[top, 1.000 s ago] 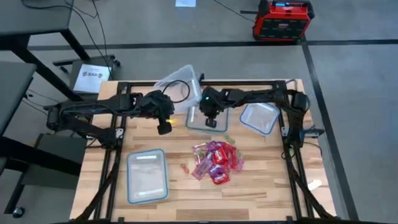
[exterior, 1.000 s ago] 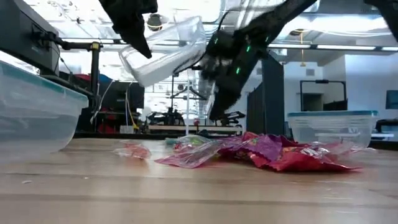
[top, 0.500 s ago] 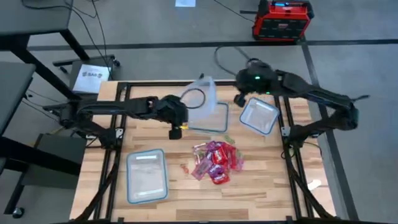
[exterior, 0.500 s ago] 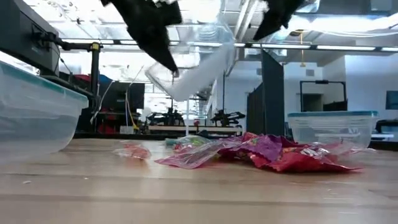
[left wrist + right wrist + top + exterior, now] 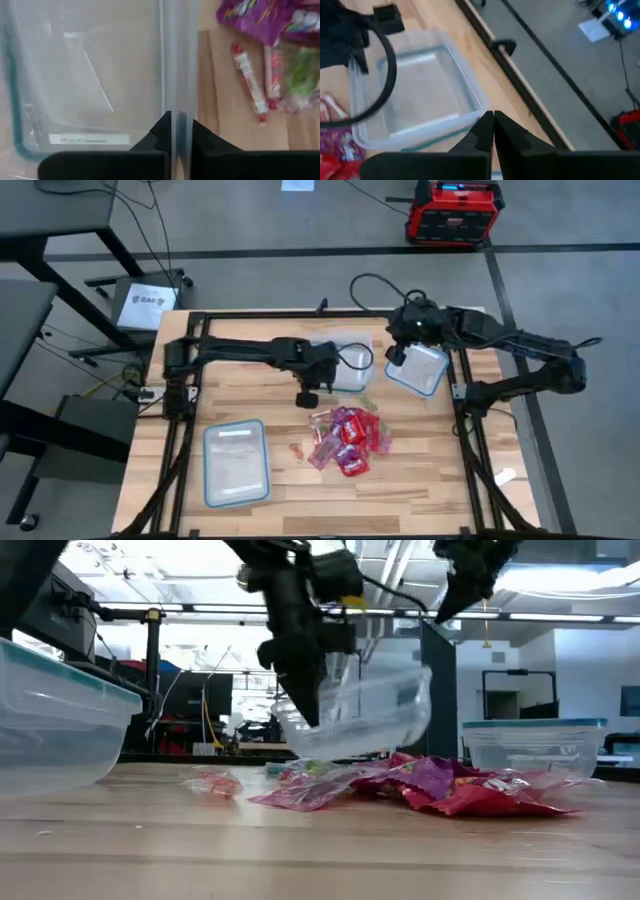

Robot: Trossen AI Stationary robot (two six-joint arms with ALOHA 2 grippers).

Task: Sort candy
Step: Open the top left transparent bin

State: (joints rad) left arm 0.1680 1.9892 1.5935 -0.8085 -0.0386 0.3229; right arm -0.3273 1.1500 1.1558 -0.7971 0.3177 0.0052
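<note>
Wooden surface [image 5: 420,470] with sorting barely begun: the left hand [image 5: 309,396] clamps the wall of an empty clear container [image 5: 345,367], candy [image 5: 347,440] heaped loose just beside it; right hand [image 5: 396,355], fingers together, hovers over another container [image 5: 418,369].

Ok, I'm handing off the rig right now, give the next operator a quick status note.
Left claw: shut on the wall of a clear container, held just above the table behind the candy pile.
Right claw: shut, holding nothing, above the far-right container.
A third container sits front left and looks empty.
Done: no candy sorted.
Left: set the held container down, then sort the whole pile, plus a stray piece beside it.
</note>
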